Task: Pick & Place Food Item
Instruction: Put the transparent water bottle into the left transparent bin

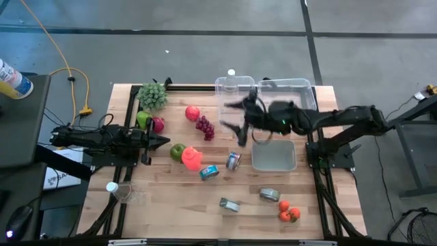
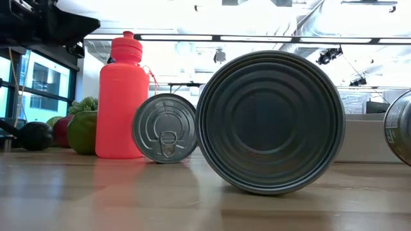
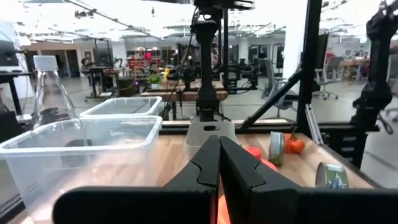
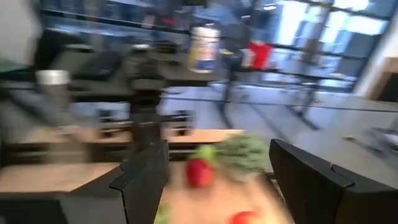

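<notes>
My right gripper (image 1: 234, 121) hangs open above the middle of the table, between the purple grapes (image 1: 205, 128) and the clear bins, with nothing between its fingers. In its wrist view the gripper (image 4: 217, 186) faces a red fruit (image 4: 199, 172) and a green leafy bunch (image 4: 242, 154). The red fruit (image 1: 192, 113) and the green bunch (image 1: 153, 96) lie on the table's far left part. My left gripper (image 1: 166, 141) waits shut at the left, beside a green apple (image 1: 177, 151) and a red bottle (image 1: 192, 158). In its wrist view the left gripper (image 3: 219, 168) holds nothing.
Two clear bins (image 1: 235, 89) (image 1: 290, 89) stand at the far edge, and a light grey tray (image 1: 274, 156) lies under my right arm. Several cans (image 1: 233, 161) (image 1: 269, 195) lie on their sides toward the near edge, with small tomatoes (image 1: 288, 213) at the near right. A clear bottle (image 1: 117, 191) stands at the near left.
</notes>
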